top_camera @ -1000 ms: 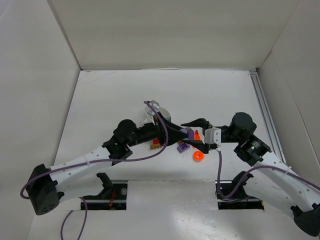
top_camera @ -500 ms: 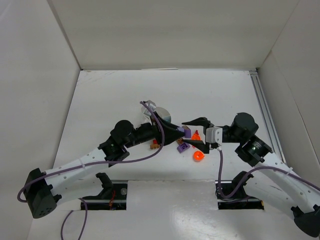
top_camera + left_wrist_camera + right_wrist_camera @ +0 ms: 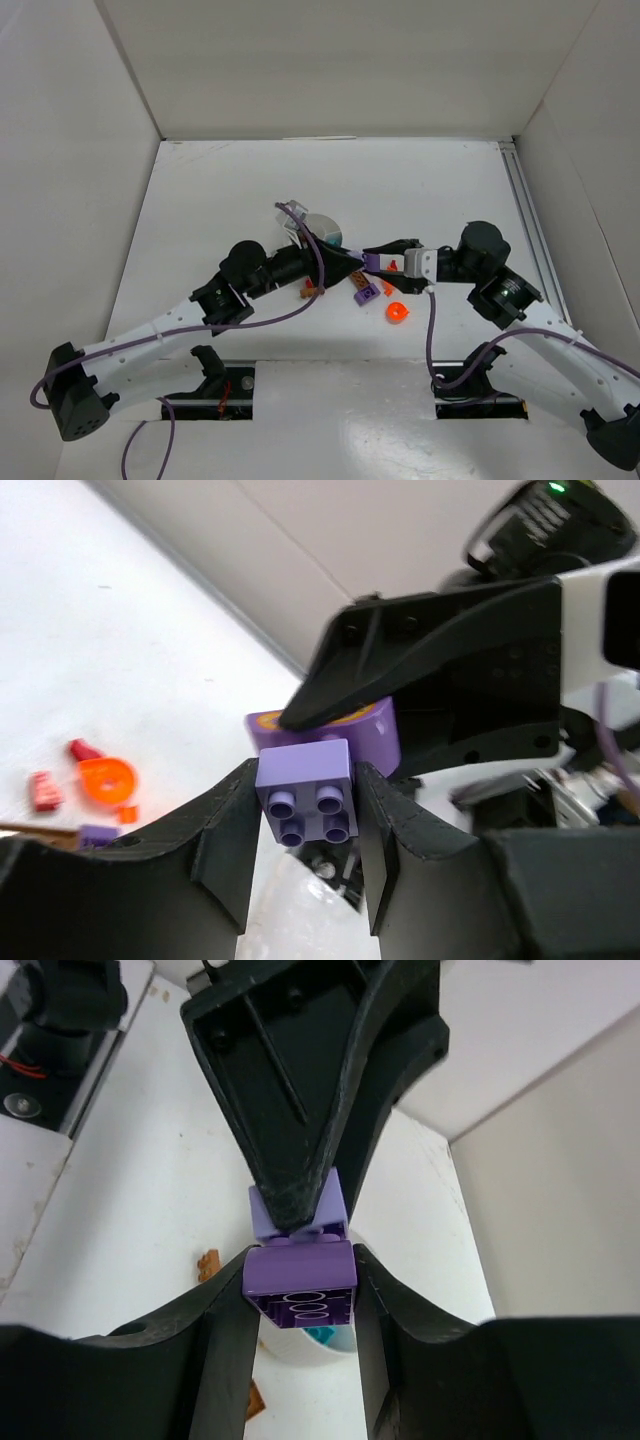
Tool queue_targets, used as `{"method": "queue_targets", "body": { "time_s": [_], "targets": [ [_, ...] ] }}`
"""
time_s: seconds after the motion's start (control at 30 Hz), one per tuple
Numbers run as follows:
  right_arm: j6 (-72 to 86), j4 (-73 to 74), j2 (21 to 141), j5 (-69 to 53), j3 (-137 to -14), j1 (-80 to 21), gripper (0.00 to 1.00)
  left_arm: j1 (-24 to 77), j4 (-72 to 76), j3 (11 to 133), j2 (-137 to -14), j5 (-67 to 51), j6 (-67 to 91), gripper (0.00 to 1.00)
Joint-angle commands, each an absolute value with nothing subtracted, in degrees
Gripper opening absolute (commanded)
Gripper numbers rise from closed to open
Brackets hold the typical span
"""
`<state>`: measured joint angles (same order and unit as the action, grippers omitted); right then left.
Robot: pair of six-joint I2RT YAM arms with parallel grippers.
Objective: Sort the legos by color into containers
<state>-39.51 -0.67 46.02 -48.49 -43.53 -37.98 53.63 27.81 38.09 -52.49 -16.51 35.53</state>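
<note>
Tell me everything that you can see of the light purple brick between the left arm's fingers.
The light purple brick is a small square piece of glossy plastic with four round studs in two rows, which face the left wrist camera. It is clamped between the two black left fingers, one on each side, and held above the table. Its far end touches a darker purple piece, which the right fingers grip. Whether the two are locked together cannot be told.

Three purple bricks (image 3: 305, 800) (image 3: 372, 736) (image 3: 366, 293), one round orange piece (image 3: 397, 312), one white dish (image 3: 327, 224), two arms (image 3: 170, 325) (image 3: 560, 340).
</note>
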Motion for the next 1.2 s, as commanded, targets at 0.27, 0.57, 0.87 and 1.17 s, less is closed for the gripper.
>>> {"method": "queue_targets", "body": {
  "time_s": [0.27,0.57,0.87,1.17],
  "targets": [
    [-39.20,8.17,43.42,-31.65,-47.11,-38.41,0.14,47.20,12.14,39.90,-46.23,4.30,34.09,0.00],
    [-39.20,10.63,43.95,-25.41,-47.11,-36.48,0.14,36.57,6.24,41.75,-59.49,2.47,37.62,0.00],
    [-39.20,11.16,44.99,-23.64,-46.58,-34.72,0.15,35.33,4.48,43.77,-67.05,4.31,35.60,0.04],
    [-39.20,11.69,45.53,-23.64,-46.58,-34.19,0.17,35.33,2.47,45.62,-68.81,5.19,35.07,0.30]
  ]
}}
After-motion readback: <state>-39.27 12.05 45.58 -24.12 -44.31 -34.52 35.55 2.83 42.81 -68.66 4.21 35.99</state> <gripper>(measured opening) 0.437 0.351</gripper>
